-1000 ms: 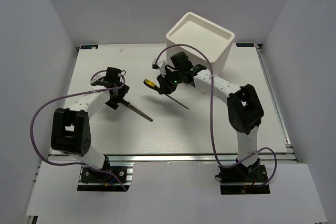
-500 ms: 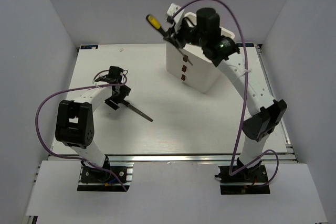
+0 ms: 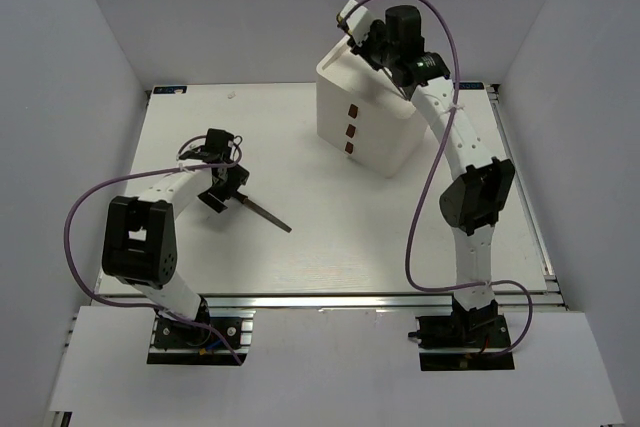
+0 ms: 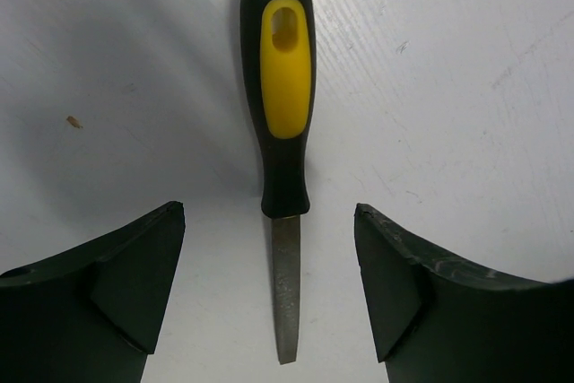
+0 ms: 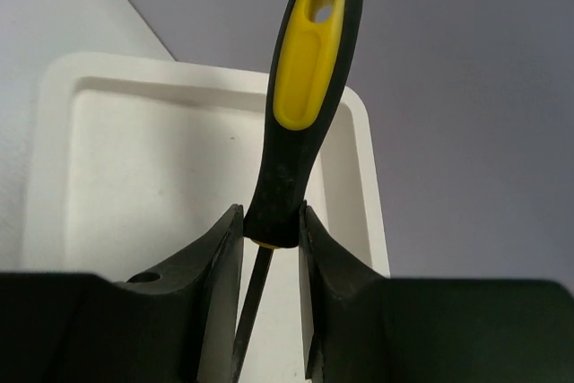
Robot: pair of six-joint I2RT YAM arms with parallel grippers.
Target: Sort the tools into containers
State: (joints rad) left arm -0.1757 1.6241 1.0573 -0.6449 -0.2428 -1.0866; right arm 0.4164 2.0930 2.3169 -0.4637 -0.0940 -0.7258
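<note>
well to the left of the white box (image 3: 378, 132), the left tool (image 3: 222, 187) is hovering low over the matte white tabletop (image 3: 330, 237). its two dark, wedge-shaped fingers (image 4: 134, 275) are standing wide apart and gripping nothing. the file (image 4: 285, 87) is lying flat between them, touching neither. it is showing a rounded black handle with a glossy yellow inlay and an oval slot, then a thin, flat, speckled grey blade. from above, that blade is slanting out from under the left tool, well apart from the box.

the box is showing smooth white plastic, square with rounded corners. three small red-brown tabs (image 3: 350, 130) are running down its front, and the drawers' insides are hidden. above the box's top, the right tool (image 3: 366, 44) is pinching the screwdriver (image 5: 305, 69) at the base of its black-and-yellow handle. its fingers are nearly closed, and the thin metal shaft is running down between them. beneath it, the visible part of the box's shallow rimmed tray top (image 5: 161, 159) is showing only smooth white floor.
</note>
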